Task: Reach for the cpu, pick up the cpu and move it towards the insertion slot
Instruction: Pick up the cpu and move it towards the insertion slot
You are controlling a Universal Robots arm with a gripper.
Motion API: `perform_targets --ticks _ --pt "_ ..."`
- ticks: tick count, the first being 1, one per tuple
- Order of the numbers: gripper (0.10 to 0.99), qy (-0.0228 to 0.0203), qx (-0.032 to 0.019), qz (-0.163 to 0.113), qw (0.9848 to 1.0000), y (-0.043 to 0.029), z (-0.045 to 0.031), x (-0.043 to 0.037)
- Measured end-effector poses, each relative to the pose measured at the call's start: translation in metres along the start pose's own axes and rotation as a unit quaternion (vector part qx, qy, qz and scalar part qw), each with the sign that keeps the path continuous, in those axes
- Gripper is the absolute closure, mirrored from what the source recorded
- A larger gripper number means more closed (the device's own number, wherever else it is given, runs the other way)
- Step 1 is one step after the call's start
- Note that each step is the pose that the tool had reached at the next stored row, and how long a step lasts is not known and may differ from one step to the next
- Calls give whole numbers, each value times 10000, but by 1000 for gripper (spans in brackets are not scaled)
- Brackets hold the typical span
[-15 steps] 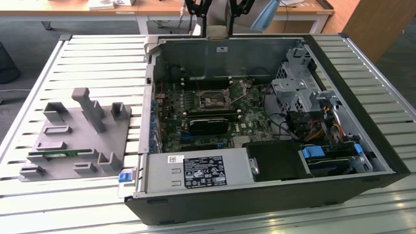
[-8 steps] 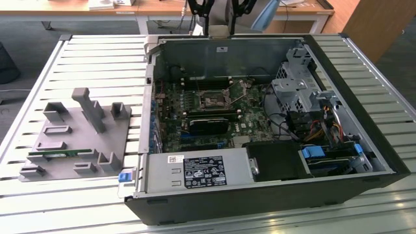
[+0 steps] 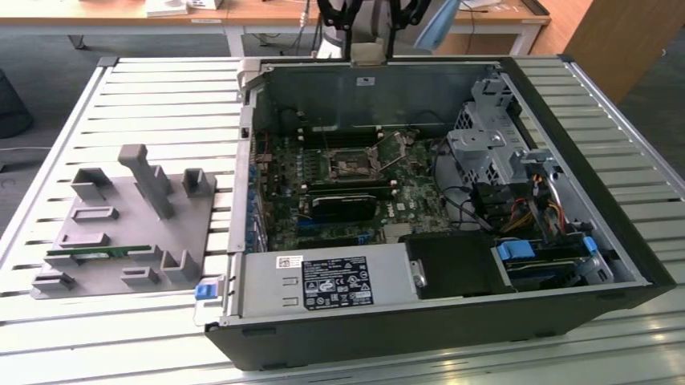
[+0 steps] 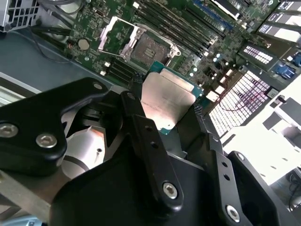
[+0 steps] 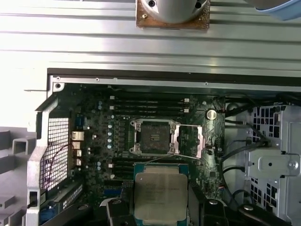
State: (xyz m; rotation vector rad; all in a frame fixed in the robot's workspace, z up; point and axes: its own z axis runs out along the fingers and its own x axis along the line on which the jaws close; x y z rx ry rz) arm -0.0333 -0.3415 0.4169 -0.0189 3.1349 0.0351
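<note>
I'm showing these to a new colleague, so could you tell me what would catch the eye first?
The cpu stands out, clamped in the gripper above the motherboard in both wrist views. Just beyond it lies the insertion slot, open with its bracket flipped aside. In the exterior view, the open computer case dominates, a grey tray at that view's left.

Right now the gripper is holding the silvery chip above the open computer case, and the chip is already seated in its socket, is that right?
Not quite. The gripper does hold the cpu over the open computer case, but the chip is not seated: both wrist views show the insertion slot apart from it, its dark centre bare and bracket open.
</note>
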Motion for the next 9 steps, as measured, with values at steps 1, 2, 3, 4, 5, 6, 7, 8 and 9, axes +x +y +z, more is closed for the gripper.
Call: perform_targets --ticks 1,2,3,4,5,6,7,8,9 --pt "545 -3 1 0 10000 1 2 -13" --pt "545 -7 1 0 10000 1 4 -24" --pt "545 -9 1 -1 10000 0 4 -30" --pt "545 -9 1 0 10000 0 4 -30" --pt "545 -9 1 0 10000 0 5 -30" --pt "545 -9 1 0 10000 1 5 -31" --pt "545 -9 1 0 10000 1 5 -31" --pt "545 -9 1 0 10000 1 5 -31" --pt "545 -10 1 0 10000 1 5 -31"
